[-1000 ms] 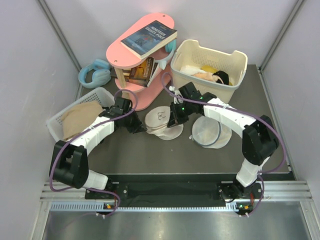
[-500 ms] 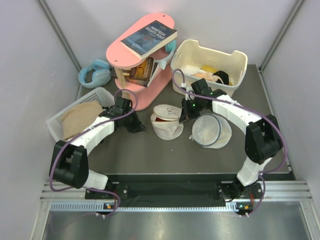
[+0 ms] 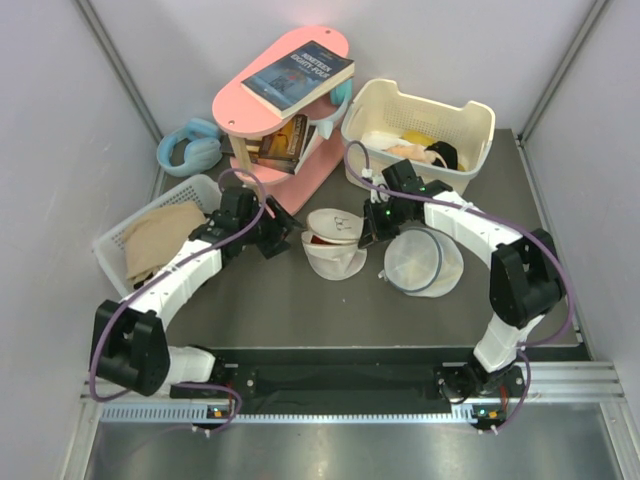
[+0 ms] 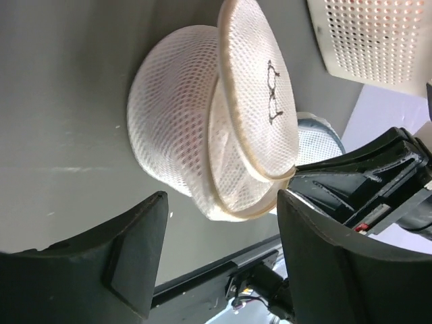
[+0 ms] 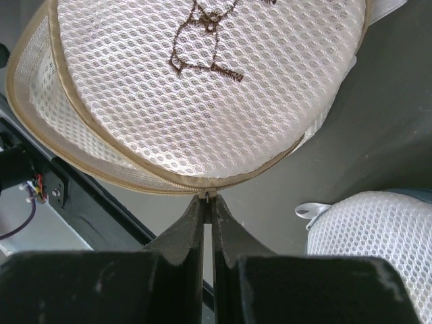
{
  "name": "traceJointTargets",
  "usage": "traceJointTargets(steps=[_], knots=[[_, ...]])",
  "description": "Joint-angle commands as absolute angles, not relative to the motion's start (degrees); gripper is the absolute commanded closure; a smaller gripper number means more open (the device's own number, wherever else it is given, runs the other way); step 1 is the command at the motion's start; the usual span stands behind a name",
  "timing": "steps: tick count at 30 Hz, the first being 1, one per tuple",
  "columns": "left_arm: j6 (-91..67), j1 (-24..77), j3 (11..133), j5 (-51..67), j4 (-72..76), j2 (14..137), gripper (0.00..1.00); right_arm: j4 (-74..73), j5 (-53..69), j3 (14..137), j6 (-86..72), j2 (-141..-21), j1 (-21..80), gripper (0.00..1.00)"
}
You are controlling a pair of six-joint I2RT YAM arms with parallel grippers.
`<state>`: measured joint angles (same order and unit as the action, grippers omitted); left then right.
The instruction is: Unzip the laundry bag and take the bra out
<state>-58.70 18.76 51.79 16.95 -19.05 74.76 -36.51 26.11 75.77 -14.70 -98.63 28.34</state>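
Zip looks mostly undone. The laundry bag (image 3: pixel 335 258) sits mid-table with its lid flapped up, and the right gripper (image 5: pixel 208 201) is pinching the zipper pull (image 5: pixel 206 195) at its 3 o'clock. The left gripper (image 4: pixel 221 197) is spread and empty at 9 o'clock. The bra (image 3: pixel 318 238) is inside, not out yet.

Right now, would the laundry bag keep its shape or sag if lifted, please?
Probably keeps its dome: the laundry bag sits rounded without sagging. Likely light, being thin mesh. Its lid may flop once the right gripper, pinching the zipper, lets go.
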Motion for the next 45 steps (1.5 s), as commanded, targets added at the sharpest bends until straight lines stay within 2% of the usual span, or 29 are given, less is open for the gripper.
traceJointTargets(steps=[1, 4, 8, 9, 11, 16, 33, 45], knots=[[-61.2, 21.4, 52.5, 18.1, -12.6, 78.5, 0.29, -34.7, 27.3, 75.9, -15.0, -96.2, 28.7, 1.00], [-60.6, 23.2, 54.5, 18.4, -13.1, 81.7, 0.34, -34.6, 27.2, 75.9, -15.2, -96.1, 28.9, 1.00], [-59.8, 24.9, 55.8, 18.0, -15.0, 83.7, 0.46, -34.5, 27.2, 75.8, -15.6, -95.5, 28.8, 1.00], [-59.7, 25.2, 55.8, 17.9, -15.1, 83.8, 0.56, -34.4, 27.2, 75.8, -15.6, -95.5, 28.9, 1.00], [-59.8, 25.5, 55.6, 17.9, -14.9, 84.5, 0.63, -34.3, 27.2, 75.7, -15.7, -95.4, 28.9, 1.00], [-59.4, 25.6, 56.2, 17.9, -15.8, 85.8, 1.00, -34.4, 26.7, 75.6, -15.6, -95.4, 28.9, 1.00], [-53.2, 18.5, 54.2, 16.3, -22.3, 81.4, 1.00, -35.6, 23.2, 71.6, -10.2, -95.0, 23.0, 1.00], [-50.8, 18.5, 56.4, 18.4, -21.5, 82.8, 1.00, -37.9, 23.5, 73.9, -9.1, -95.8, 22.6, 0.99]])
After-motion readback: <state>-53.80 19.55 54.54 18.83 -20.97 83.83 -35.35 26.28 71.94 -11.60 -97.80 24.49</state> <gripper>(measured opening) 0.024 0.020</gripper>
